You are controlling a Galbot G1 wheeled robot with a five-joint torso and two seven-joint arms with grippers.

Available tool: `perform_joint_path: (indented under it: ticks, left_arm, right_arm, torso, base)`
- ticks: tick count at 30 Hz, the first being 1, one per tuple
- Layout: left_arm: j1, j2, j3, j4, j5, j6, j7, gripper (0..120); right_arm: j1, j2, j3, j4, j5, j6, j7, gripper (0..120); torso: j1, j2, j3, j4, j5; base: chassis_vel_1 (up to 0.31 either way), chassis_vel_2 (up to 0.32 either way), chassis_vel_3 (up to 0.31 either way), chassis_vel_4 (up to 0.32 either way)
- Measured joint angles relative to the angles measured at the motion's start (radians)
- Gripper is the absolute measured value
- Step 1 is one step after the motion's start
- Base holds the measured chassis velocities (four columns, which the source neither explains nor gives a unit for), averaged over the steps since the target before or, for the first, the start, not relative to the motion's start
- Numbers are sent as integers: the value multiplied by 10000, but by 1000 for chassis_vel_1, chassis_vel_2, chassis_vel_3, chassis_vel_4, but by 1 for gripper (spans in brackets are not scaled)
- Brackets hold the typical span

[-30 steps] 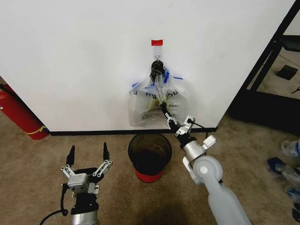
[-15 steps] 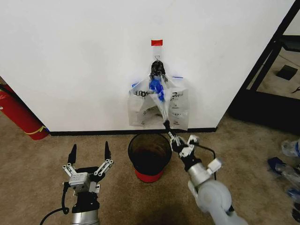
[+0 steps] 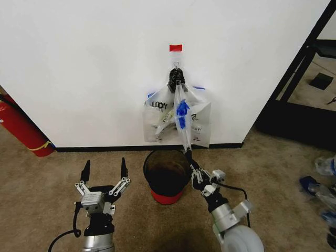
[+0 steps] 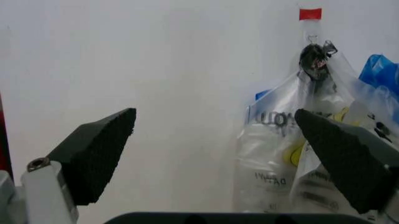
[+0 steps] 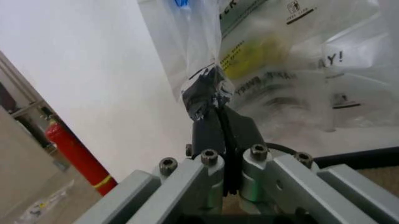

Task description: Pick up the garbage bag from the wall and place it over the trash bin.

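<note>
Garbage bag stretched lower since earlier | right pincer clamped on it | left pincer wide

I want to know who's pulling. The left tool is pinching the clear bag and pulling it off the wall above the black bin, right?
Not quite: the right tool pinches the garbage bag, as the head view shows. The left tool is open beside the trash bin.

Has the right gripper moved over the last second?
Yes. The right gripper, shut on the garbage bag, has drawn back from the wall to the trash bin rim, stretching the bag from the black knot.
</note>
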Motion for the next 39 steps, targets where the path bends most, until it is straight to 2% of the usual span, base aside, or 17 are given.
perform_joint_path:
  ticks: [24,39]
  left_arm:
    - [-250,126,76,234,-214,42,29,100]
    - [-413,147,194,388,-267,160,50,100]
  right_arm:
    - [-1402,168,150,-579,-2346,1528,-101,0]
    - [-2132,115,142,-757,-2938,2276,-155,0]
  torso:
    - [1,0,0,0,0]
    - [1,0,0,0,0]
  base:
    - [0,0,0,0]
    - [0,0,0,0]
